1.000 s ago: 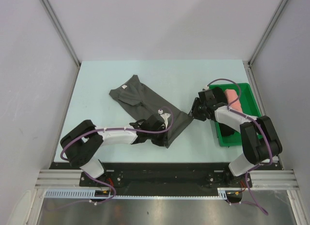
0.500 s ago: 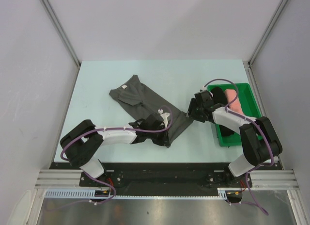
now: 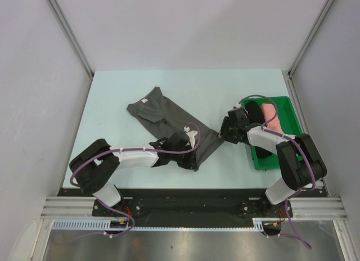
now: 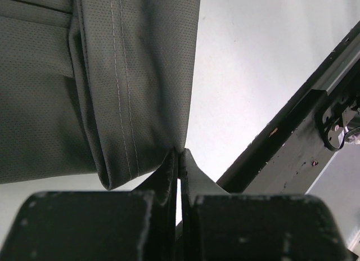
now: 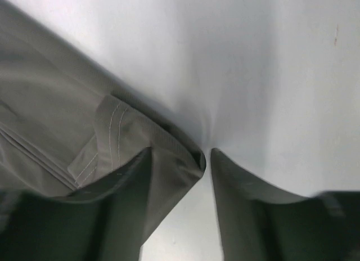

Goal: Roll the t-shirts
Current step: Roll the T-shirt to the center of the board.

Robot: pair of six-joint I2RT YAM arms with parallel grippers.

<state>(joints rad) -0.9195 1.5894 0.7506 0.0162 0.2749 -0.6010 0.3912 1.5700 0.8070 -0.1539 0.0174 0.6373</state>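
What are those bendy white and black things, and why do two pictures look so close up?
They are two robot arms. One picture looks down from above; the other two come from cameras on each wrist. A grey shirt lies on the table. The left pincer is shut on the shirt's hem. The right pincer is open around another corner of it. A green tray on the right holds a pink shirt and a black shirt.

A robotics lab cell: plain white panel walls (image 3: pixel 185 25) enclose a pale surface (image 3: pixel 112 92) with an aluminium mounting rail (image 3: pixel 191 206) along its near edge.
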